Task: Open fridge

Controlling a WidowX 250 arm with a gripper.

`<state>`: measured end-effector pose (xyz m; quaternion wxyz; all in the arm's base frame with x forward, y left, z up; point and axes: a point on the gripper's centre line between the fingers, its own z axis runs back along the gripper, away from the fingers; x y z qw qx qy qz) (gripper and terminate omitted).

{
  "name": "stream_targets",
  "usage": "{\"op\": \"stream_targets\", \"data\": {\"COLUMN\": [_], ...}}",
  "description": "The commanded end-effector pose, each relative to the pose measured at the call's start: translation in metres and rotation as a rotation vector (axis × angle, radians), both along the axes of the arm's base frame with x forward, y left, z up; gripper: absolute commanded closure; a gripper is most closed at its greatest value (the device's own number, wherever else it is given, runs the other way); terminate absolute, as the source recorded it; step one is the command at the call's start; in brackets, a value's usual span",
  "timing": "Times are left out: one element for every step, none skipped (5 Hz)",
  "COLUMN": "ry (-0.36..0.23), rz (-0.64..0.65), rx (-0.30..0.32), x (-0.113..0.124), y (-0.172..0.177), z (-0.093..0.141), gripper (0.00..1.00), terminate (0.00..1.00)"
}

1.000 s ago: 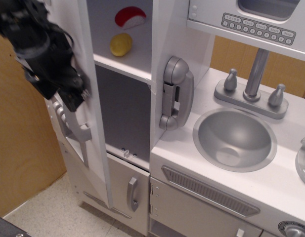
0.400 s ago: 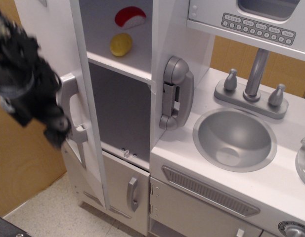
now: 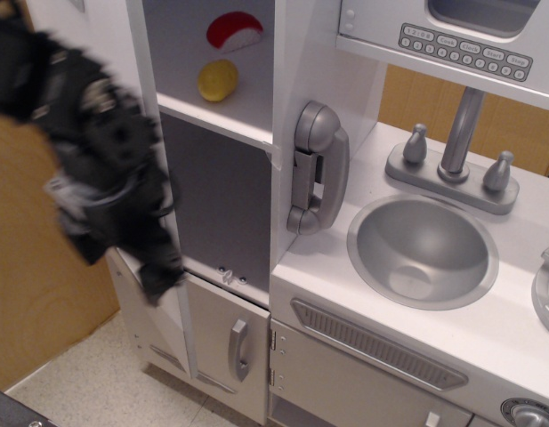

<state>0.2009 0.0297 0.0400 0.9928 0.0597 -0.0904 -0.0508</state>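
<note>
Fridge point(image 3: 216, 191) door stands open; the gripper point(image 3: 158, 276), blurred beside it (grasp unreadable), could knock that door back shut.

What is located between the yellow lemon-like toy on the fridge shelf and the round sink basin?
The grey toy telephone, mounted on the white fridge side wall, in the only view.

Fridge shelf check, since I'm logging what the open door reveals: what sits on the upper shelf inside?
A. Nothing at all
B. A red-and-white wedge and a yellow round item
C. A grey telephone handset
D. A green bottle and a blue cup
B: with the fridge door swung open, a red-and-white wedge and a yellow round item show on the upper shelf; the telephone handset hangs outside.
</note>
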Motion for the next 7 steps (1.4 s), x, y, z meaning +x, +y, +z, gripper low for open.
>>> {"op": "stream_targets", "data": {"ry": [-0.003, -0.052, -0.064, -0.063, -0.033, 0.014, 0.035], "rz": [0.004, 0.077, 0.15, 0.195, 0.241, 0.266, 0.249], "rx": [-0.083, -0.073, -0.09, -0.088, -0.075, -0.058, -0.058], "x": [0.053, 0.079, 0.101, 0.095, 0.082, 0.07, 0.057], "y": [-0.04, -0.042, -0.026, -0.002, 0.019, 0.035, 0.055], "z": [0.033, 0.041, 0.05, 0.044, 0.046, 0.056, 0.064], "gripper": [0.0, 0.0, 0.0, 0.0, 0.0, 0.0, 0.0], "terminate": [0.0, 0.0, 0.0, 0.0, 0.0, 0.0, 0.0]}}
